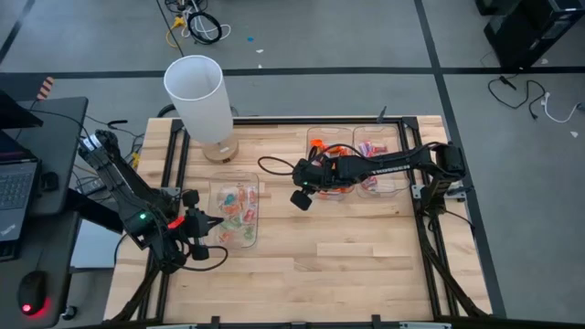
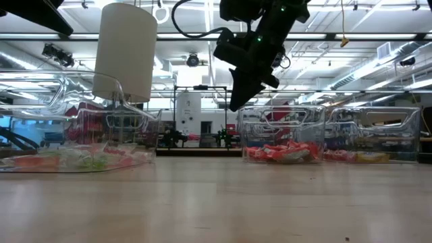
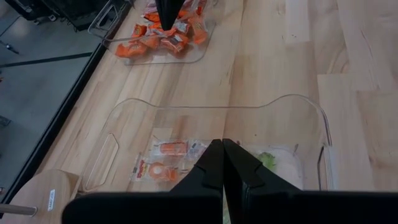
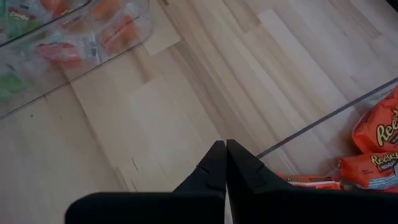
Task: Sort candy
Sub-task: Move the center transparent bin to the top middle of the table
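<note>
Mixed candy in orange, green and pink wrappers lies in a clear tray at the table's left. Orange candy fills a second clear tray at the far right, and pink candy a third tray beside it. My left gripper is shut and empty, above the mixed tray's left rim. My right gripper is shut and empty too. It hangs above bare wood between the mixed tray and the orange tray, pointing steeply down.
A white cylindrical lamp on a round wooden base stands at the far left, just beyond the mixed tray. A black frame runs along the table's edges. Bare wood covers the near half of the table.
</note>
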Tool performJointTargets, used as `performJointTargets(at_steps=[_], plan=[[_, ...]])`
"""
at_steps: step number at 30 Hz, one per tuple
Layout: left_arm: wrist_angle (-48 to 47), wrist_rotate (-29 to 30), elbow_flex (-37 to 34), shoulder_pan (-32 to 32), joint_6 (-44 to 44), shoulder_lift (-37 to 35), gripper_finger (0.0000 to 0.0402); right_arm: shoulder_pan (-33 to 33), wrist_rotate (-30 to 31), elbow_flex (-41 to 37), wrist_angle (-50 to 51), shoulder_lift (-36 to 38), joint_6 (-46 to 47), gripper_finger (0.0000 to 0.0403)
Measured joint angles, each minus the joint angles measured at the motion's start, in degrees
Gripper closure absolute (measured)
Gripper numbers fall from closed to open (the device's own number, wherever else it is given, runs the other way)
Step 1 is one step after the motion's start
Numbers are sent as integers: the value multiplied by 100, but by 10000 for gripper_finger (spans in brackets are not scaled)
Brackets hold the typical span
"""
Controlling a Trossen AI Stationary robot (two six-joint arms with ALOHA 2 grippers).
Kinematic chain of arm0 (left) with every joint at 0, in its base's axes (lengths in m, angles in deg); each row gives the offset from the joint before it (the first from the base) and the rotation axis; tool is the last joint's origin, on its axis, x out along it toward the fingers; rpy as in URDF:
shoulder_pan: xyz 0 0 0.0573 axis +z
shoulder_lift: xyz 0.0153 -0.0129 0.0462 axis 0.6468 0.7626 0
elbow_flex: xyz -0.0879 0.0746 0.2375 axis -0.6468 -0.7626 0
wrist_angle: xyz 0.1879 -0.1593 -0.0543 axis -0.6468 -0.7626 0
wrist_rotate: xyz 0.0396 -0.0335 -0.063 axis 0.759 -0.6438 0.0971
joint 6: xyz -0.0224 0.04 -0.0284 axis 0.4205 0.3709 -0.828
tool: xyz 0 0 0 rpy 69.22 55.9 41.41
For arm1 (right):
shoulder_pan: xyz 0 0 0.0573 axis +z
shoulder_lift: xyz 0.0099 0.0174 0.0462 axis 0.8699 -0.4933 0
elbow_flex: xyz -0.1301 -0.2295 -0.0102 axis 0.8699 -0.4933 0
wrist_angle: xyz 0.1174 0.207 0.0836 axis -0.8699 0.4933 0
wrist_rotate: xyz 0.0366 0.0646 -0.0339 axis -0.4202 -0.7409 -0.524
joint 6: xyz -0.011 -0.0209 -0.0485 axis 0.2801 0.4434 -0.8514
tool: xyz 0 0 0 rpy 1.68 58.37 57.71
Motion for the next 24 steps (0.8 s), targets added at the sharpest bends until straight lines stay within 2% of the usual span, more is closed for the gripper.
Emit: performJointTargets(at_steps=[15, 24], plan=[[-11, 0, 0, 0, 2, 0, 401, 380, -140, 38, 274, 142, -332, 403], [-20, 0, 0, 0, 9, -1, 401, 797, -554, 45, 2090, 437, -172, 403]])
